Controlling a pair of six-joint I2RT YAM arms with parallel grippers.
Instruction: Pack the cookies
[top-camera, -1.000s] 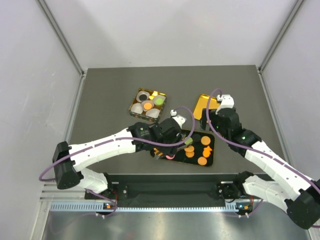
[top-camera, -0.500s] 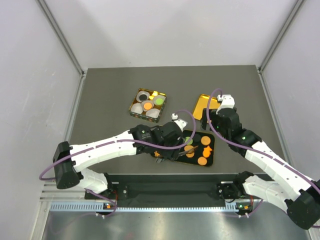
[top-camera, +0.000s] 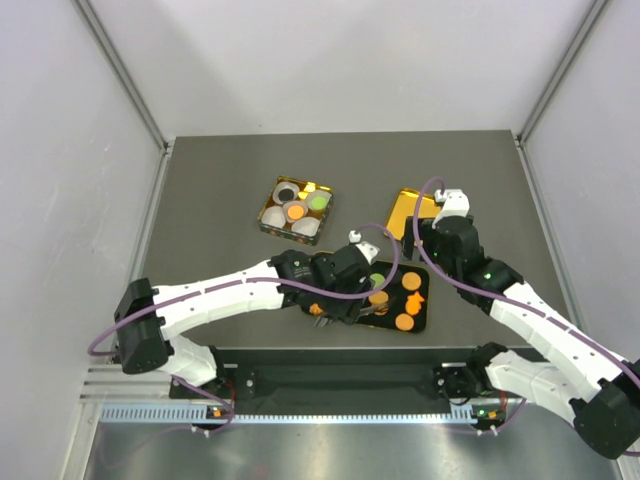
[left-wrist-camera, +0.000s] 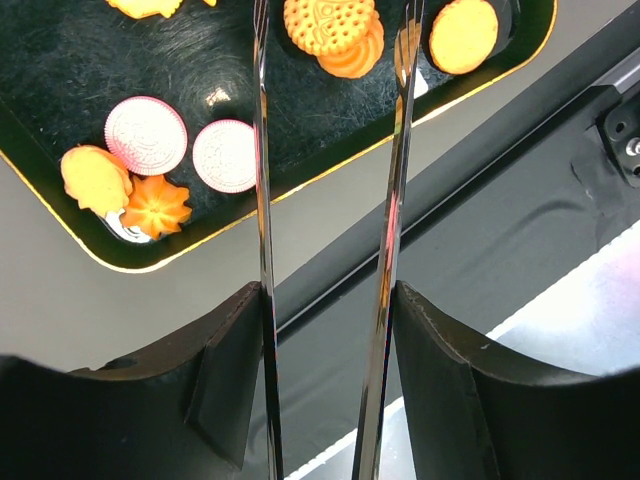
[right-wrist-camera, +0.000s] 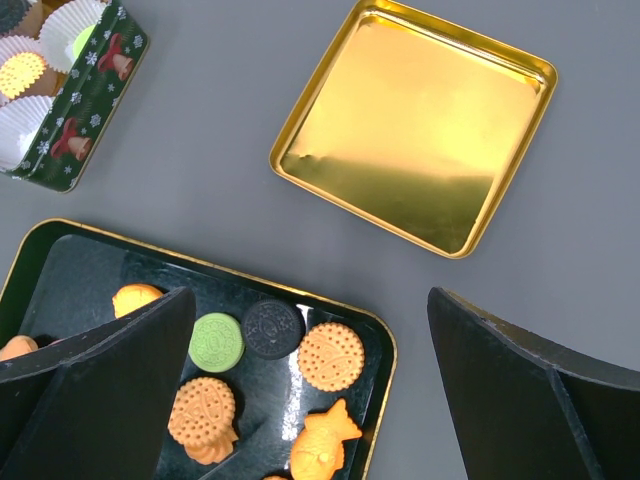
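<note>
The cookies lie on a black gold-rimmed tray (top-camera: 426, 318). The left wrist view shows two pink discs (left-wrist-camera: 146, 135), an orange flower shape (left-wrist-camera: 157, 205) and orange rounds (left-wrist-camera: 330, 25). The right wrist view shows a green disc (right-wrist-camera: 216, 340), a black disc (right-wrist-camera: 272, 325), an orange round (right-wrist-camera: 331, 355) and an orange fish-like piece (right-wrist-camera: 322, 450). My left gripper (top-camera: 348, 285) (left-wrist-camera: 330, 300) holds metal tongs (left-wrist-camera: 262, 200), which reach over the tray; their tips are cut off by the frame. My right gripper (top-camera: 432, 240) (right-wrist-camera: 310, 300) is open and empty above the tray's right end.
A square green tin (top-camera: 263, 222) (right-wrist-camera: 95, 95) with white paper cups, holding an orange and a green piece, stands behind the tray. Its gold lid (top-camera: 410, 212) (right-wrist-camera: 415, 135) lies upside down to the right. The table's near edge and a metal rail run under the left gripper.
My left gripper with the tongs has moved slightly nearer, over the tray's middle. The right arm has not moved.
</note>
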